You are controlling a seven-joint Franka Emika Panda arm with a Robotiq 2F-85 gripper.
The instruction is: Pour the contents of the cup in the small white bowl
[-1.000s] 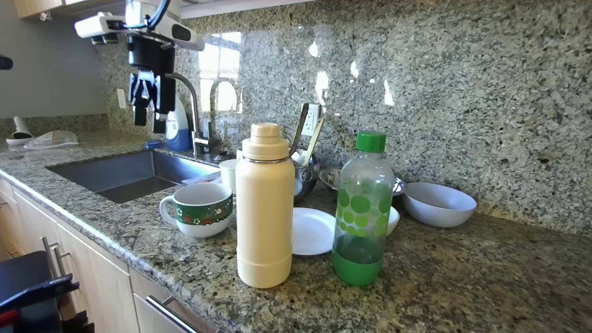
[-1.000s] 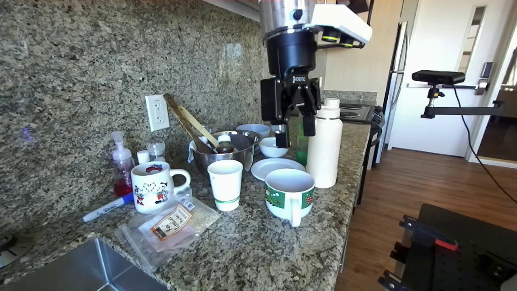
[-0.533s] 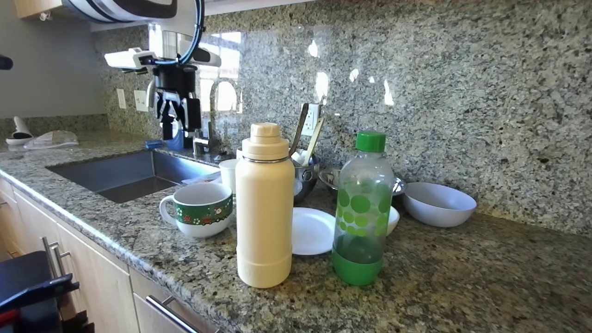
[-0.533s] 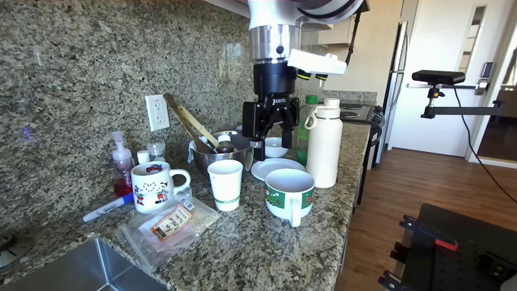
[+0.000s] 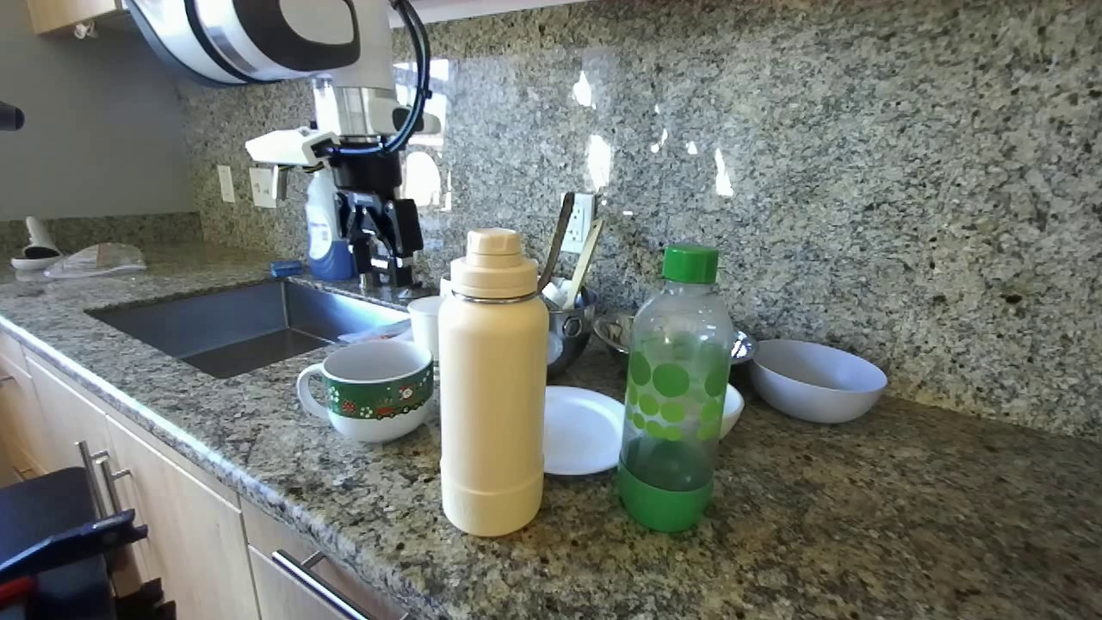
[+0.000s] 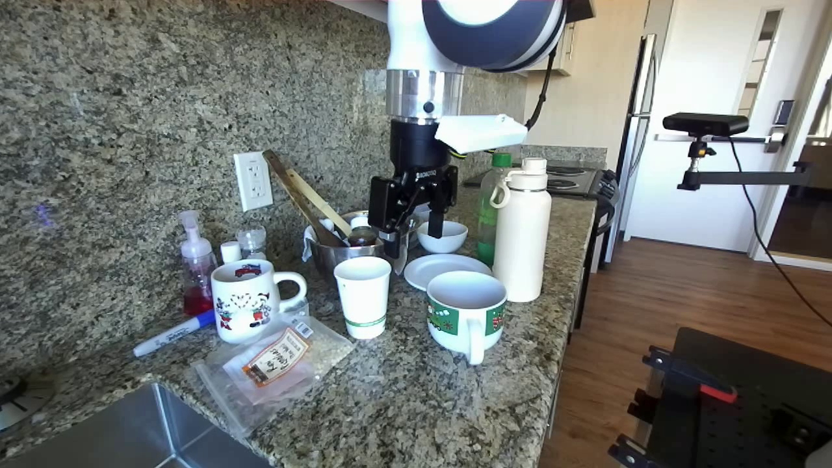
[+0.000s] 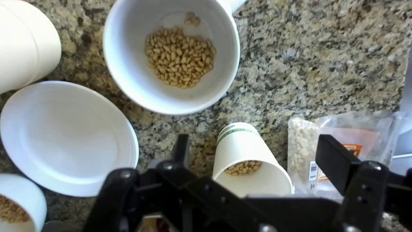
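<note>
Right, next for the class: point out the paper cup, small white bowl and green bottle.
Paper cup (image 6: 363, 296), in an exterior view: middle of its outer wall.
Small white bowl (image 6: 443, 244), in an exterior view: outer wall.
Green bottle (image 5: 673, 387), in an exterior view: its dotted side.

Cream flask (image 5: 494, 405) & green btl (image 5: 674, 392) stand on ctr (image 5: 869, 534) nr flat wht plate (image 5: 582, 432).

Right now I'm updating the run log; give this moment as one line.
tool: open, empty; cup: upright on counter, grains inside; small white bowl: on counter; pour: not done
</note>
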